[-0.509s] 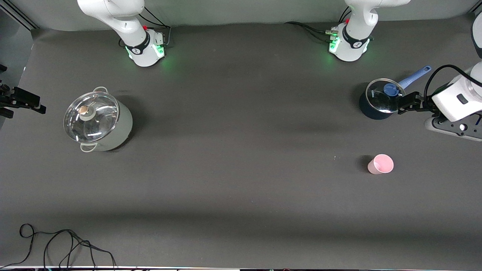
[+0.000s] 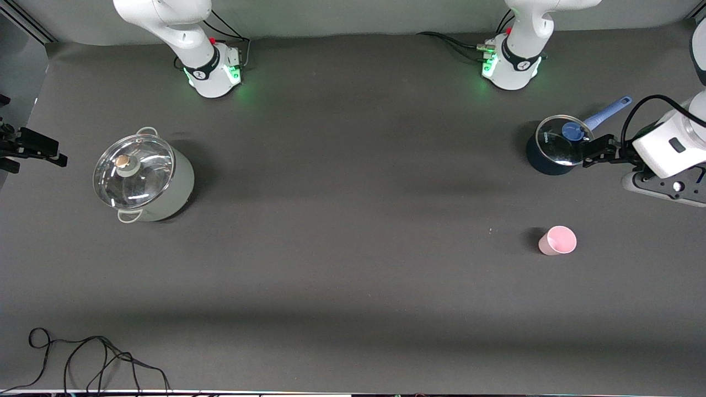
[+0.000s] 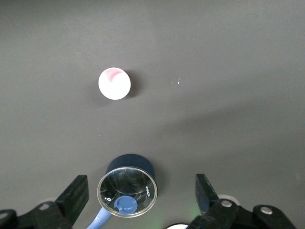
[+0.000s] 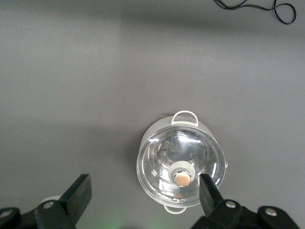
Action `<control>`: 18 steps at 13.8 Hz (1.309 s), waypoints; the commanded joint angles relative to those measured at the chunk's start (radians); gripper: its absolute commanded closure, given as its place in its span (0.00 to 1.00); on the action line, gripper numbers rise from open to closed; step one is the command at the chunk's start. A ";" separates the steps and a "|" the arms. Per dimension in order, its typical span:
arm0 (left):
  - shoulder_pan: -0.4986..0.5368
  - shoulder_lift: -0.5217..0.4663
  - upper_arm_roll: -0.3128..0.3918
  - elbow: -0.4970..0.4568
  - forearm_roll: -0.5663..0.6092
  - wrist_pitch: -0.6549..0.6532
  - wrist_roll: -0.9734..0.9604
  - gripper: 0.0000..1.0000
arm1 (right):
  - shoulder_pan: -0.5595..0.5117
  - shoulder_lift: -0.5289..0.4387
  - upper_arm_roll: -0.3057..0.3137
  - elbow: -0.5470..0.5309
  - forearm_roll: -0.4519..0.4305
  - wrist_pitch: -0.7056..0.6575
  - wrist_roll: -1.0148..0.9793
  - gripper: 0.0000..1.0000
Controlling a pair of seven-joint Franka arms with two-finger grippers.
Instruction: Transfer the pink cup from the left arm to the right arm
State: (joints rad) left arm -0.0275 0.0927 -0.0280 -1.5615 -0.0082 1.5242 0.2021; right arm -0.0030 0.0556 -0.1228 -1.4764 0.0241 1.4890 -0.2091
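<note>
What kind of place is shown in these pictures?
Most likely a robot test bench in a lab, not a kitchen. Two robot arm bases are fixed to a table under a dark mat, a loose cable lies on it, and only two lidded pots and a pink cup are set out.

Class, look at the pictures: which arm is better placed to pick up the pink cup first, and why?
Left. The pink cup stands at that arm's end of the table; the open left gripper hangs by the blue pot. The open right gripper waits at the opposite end.
</note>
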 commanded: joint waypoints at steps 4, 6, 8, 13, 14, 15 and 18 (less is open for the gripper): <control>0.012 -0.024 0.008 -0.014 0.013 -0.006 0.005 0.00 | 0.011 -0.010 0.000 0.005 -0.027 -0.009 -0.006 0.00; 0.023 -0.019 0.008 -0.009 0.004 -0.013 0.005 0.00 | 0.011 -0.008 0.003 0.005 -0.033 -0.009 -0.006 0.00; 0.046 -0.005 0.007 0.003 -0.003 -0.015 0.008 0.00 | 0.011 -0.008 0.003 0.004 -0.033 -0.009 -0.006 0.00; 0.089 0.005 0.008 0.006 -0.004 -0.003 0.113 0.00 | 0.009 0.000 0.003 0.002 -0.033 -0.007 -0.006 0.00; 0.099 0.010 0.008 0.011 -0.004 0.002 0.155 0.00 | 0.009 0.000 0.002 0.002 -0.033 -0.007 -0.006 0.00; 0.124 0.018 0.007 0.015 -0.004 0.008 0.204 0.00 | 0.009 0.000 0.002 0.002 -0.033 -0.007 -0.006 0.00; 0.165 0.045 0.007 0.023 -0.006 0.057 0.393 0.01 | 0.011 0.009 0.003 0.001 -0.032 0.000 -0.003 0.00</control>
State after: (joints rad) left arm 0.1069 0.1151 -0.0161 -1.5602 -0.0096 1.5577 0.4849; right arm -0.0001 0.0598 -0.1190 -1.4781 0.0083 1.4890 -0.2091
